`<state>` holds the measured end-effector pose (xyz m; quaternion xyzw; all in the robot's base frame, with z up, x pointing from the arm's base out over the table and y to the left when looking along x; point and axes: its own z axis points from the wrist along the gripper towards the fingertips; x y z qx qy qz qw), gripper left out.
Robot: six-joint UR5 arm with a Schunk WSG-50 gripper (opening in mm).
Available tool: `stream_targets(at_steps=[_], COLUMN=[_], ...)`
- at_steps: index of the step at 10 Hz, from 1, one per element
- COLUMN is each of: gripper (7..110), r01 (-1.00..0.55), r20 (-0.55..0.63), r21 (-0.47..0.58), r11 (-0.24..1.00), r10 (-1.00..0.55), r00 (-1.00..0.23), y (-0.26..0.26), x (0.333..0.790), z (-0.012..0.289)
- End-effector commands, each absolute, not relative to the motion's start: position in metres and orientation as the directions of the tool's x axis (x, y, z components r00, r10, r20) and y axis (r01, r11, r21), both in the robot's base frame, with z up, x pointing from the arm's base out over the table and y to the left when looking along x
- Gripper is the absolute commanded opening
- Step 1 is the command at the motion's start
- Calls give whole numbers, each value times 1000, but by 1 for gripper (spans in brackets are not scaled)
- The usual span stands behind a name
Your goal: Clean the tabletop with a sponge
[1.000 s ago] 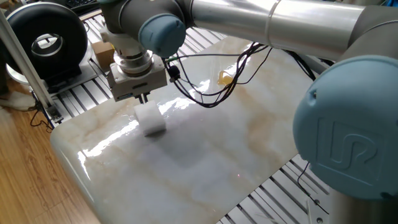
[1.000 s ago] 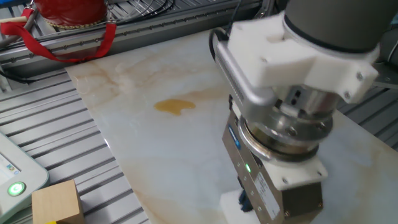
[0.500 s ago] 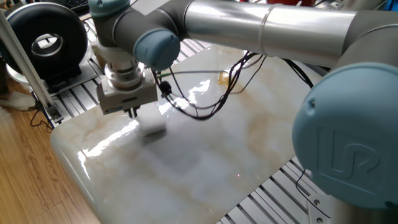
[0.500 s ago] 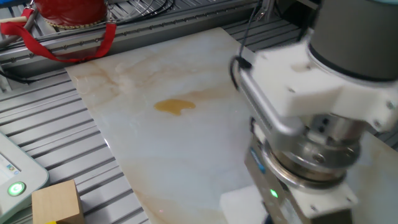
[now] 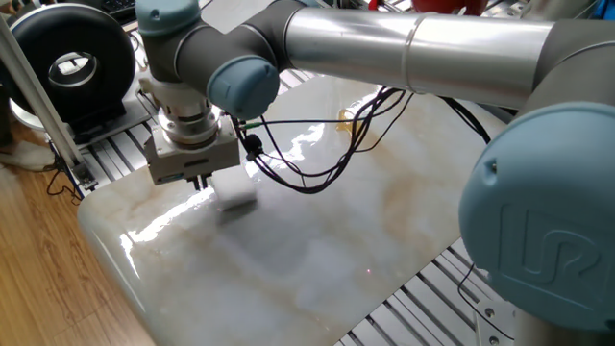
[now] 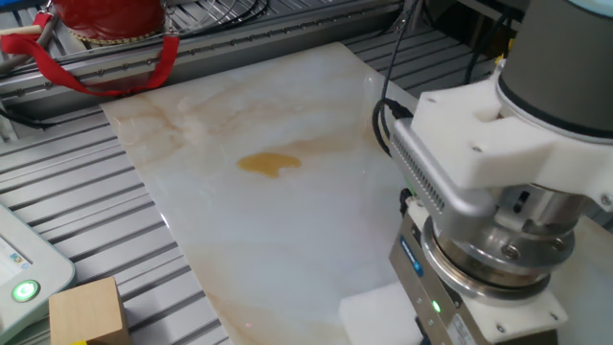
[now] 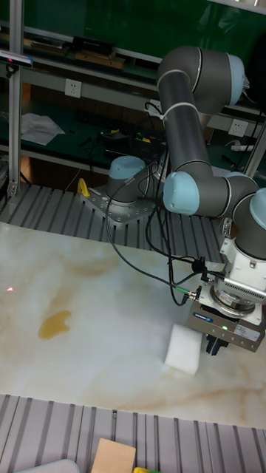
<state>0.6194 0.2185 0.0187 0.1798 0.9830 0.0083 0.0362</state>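
The white sponge [image 5: 235,188] lies flat on the marble-look tabletop [image 5: 317,240], left of its middle, toward the back edge. My gripper [image 5: 198,181] stands just beside the sponge, fingertips low near the slab and close together with nothing between them. In the tall fixed view the sponge [image 7: 183,349] sits left of the gripper [image 7: 215,345]. The other fixed view shows the sponge [image 6: 378,314] at the bottom edge; the wrist hides the fingertips there. An amber stain [image 5: 348,119] [image 6: 269,164] [image 7: 55,324] lies well away from the sponge.
Ribbed grey aluminium frame [image 6: 77,211] surrounds the slab. A tan cardboard box [image 6: 88,311] sits on it, near a green-lit device [image 6: 24,287]. A black round unit [image 5: 72,62] stands at the back left. Black cables [image 5: 317,144] loop over the slab. A red basket [image 6: 101,19] stands behind.
The gripper has moved sideways off the top of the sponge and come down beside it. The sponge has stayed almost where it was.
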Motion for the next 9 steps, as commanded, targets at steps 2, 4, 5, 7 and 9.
stream_targets(at_steps=[2, 4, 5, 7, 9], gripper=[7, 7, 7, 7, 44], r01=[353, 362, 364, 327, 301], r20=[-86, -65, -47, -19, -13], r21=[0, 27, 47, 69, 79], r11=[936, 932, 930, 943, 950], r10=[352, 363, 366, 329, 303], r00=[-932, -930, -929, -944, -953], y=[203, 209, 215, 222, 223], x=[621, 617, 615, 610, 607], z=[18, 15, 14, 15, 14])
